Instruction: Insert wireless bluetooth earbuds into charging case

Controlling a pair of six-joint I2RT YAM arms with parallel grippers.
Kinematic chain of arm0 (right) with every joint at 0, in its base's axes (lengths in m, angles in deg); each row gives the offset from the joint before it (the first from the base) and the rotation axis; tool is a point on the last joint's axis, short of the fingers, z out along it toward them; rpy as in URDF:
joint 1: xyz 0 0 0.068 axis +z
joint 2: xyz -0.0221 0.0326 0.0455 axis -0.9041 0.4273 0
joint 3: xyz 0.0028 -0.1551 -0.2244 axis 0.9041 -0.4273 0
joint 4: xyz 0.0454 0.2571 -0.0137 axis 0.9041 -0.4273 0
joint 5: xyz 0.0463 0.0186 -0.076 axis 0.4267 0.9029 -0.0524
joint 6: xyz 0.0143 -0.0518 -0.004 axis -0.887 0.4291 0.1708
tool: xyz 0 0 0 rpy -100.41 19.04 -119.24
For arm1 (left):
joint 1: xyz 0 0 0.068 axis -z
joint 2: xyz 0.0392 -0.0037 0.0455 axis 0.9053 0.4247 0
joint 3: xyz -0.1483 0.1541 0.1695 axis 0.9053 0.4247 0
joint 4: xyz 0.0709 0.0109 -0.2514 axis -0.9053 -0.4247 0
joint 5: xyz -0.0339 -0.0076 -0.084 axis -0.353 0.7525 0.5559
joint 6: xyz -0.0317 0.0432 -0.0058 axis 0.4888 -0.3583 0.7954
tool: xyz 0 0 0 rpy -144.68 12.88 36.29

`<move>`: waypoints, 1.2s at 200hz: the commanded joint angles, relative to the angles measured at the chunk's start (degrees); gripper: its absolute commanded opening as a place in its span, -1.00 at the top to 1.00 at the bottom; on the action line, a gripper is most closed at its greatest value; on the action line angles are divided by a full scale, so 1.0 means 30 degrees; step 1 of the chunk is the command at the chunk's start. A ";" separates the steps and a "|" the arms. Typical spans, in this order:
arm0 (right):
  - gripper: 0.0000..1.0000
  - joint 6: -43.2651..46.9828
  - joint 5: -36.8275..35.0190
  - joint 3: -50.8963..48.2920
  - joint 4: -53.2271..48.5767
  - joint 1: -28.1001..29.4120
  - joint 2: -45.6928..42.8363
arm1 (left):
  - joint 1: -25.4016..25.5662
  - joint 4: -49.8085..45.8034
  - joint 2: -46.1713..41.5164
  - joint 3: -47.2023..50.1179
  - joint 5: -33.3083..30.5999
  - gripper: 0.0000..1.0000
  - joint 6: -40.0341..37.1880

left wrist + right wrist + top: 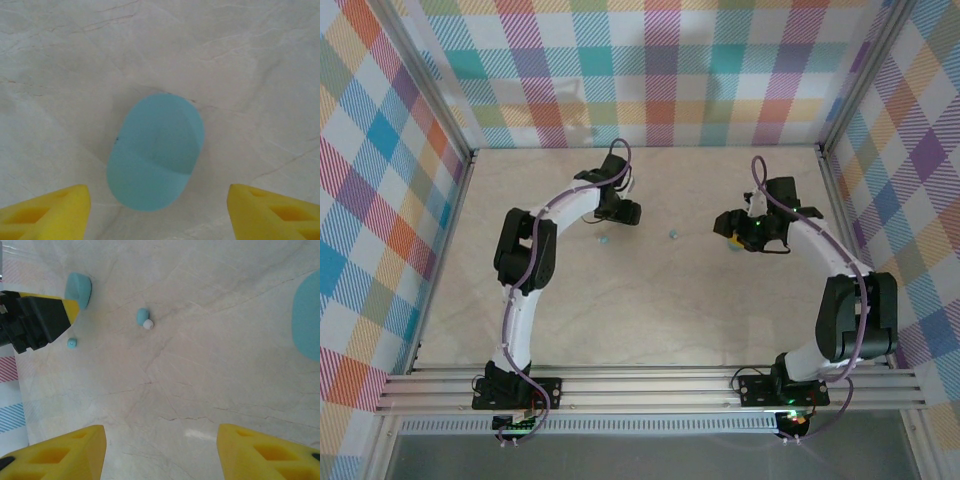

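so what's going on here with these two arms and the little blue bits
Two robot arms are working on getting earbuds into a charging case. The left claw hangs open over a light-blue oval case piece lying on the table, without touching it. The right claw is open over bare table, with an earbud lying loose ahead of it. Neither claw holds anything.

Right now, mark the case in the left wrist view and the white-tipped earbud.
charging case (pixel 155 155): left wrist view, middle of the shell.
earbud (pixel 143 315): right wrist view, its blue body.
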 commanded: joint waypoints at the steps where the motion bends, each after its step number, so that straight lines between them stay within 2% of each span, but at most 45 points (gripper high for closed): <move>1: -0.22 -0.0049 0.0862 -0.0007 0.0847 0.0053 0.0395 | -0.0268 -0.0752 0.0687 -0.0905 -0.0281 -0.43 -0.0259; 54: -0.22 -0.0212 0.0806 0.0055 0.1029 0.0056 0.0537 | -0.0327 -0.0780 0.1880 -0.2172 0.0718 -0.39 -0.0918; 88: -0.22 -0.0343 0.0871 0.0092 0.1044 0.0056 0.0437 | -0.0327 -0.0809 0.2009 -0.2277 0.1180 -0.14 -0.1180; 130: -0.23 -0.0592 0.1037 0.0277 0.1032 0.0056 0.0229 | -0.0327 -0.0309 0.1175 -0.0892 0.1319 0.17 -0.1372; 170: -0.21 -0.1107 0.1814 0.0286 0.1299 0.0051 -0.0179 | -0.0298 0.0418 -0.0772 0.0889 0.3069 0.34 -0.1891; 213: -0.19 -0.2063 0.4190 0.0696 0.1338 0.0312 -0.0147 | -0.0078 0.2683 -0.5024 0.5322 0.5282 0.42 -0.2930; 240: -0.17 -0.2370 0.4413 0.1076 0.1249 0.1785 -0.0142 | 0.0266 0.3381 -0.7872 0.8221 0.7421 0.43 -0.4238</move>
